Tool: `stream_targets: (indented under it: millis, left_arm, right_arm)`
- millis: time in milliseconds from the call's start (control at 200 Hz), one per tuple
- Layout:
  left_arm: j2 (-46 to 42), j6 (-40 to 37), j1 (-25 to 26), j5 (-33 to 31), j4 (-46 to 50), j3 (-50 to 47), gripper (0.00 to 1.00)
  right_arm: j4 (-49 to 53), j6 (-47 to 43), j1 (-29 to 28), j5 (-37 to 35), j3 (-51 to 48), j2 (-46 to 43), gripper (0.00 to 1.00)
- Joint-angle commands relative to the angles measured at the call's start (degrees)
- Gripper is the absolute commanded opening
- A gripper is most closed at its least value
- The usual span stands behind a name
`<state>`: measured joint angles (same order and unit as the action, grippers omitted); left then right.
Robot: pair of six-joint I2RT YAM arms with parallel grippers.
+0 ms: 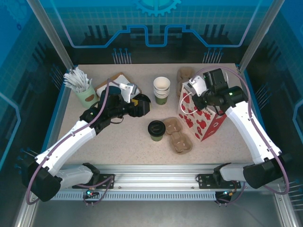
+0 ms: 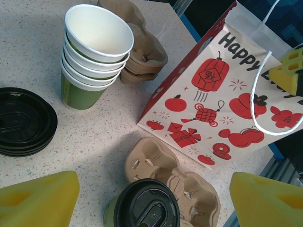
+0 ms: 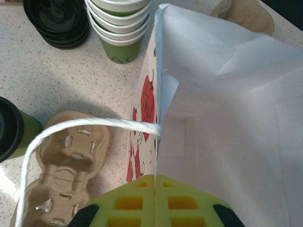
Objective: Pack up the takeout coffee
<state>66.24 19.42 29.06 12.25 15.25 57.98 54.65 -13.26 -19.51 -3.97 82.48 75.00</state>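
Left of centre in the top view, the left gripper [image 1: 138, 105] is hanging with jaws spread wide, gripping nothing. The takeout coffee [image 1: 155, 129] is standing mid-frame, just beside the pulp carrier [image 1: 176, 135]. Judging from this, those 2 fingers should be closing on the cup wall, below the lid. At right, the right gripper [image 1: 194, 96] is pinching the paper bag [image 1: 203, 124] rim.

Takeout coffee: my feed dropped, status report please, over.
Left hand open, short of the coffee. Right hand shut on the paper bag rim. Coffee upright, lidded, outside the bag. Cardboard carrier between them.
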Motion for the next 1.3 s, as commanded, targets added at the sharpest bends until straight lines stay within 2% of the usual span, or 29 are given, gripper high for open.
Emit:
stream_targets:
  millis: [0, 155, 325, 470, 625, 775, 890, 1096, 1296]
  left_arm:
    - [-1.1, 0.0, 0.5, -1.0, 0.8, -0.7, 0.84]
    - [-0.6, -0.1, 0.4, -1.0, 0.7, -0.5, 0.84]
    - [-0.1, -0.2, 0.4, -1.2, 0.8, -0.4, 0.84]
    - [0.2, 0.0, 0.4, -1.0, 0.7, -0.3, 0.84]
    - [0.3, -0.3, 0.4, -1.4, 1.5, -0.2, 0.84]
    - [-0.4, -0.6, 0.4, -1.7, 2.5, -0.1, 0.85]
    - [-1.1, -0.7, 0.4, -2.6, 2.9, -0.4, 0.85]
    - [-3.0, 0.0, 0.2, -2.7, 2.9, -1.5, 0.86]
    - [-5.5, 0.5, -0.1, -1.6, 1.8, -4.2, 0.89]
  right_arm:
    - [-4.9, -3.3, -0.7, 3.1, -0.5, 0.8, 0.00]
    - [-7.0, -4.4, -0.9, 4.7, -0.3, 2.8, 0.00]
    - [-7.9, -5.6, -1.8, 2.8, 0.2, 4.6, 0.00]
    - [-7.4, -6.0, -2.3, 2.5, -0.1, 4.6, 0.06]
    - [-5.0, -4.2, -2.7, 1.6, -0.1, 3.0, 0.23]
    - [-1.4, 0.4, -3.5, 1.5, 1.3, 0.3, 0.49]
    - [2.7, 5.1, -5.0, 0.8, 4.4, -2.1, 0.58]
    - [9.3, 14.1, -11.9, -3.0, 3.9, -8.9, 0.69]
    - [11.3, 22.8, -24.6, -6.6, -1.0, -14.5, 0.72]
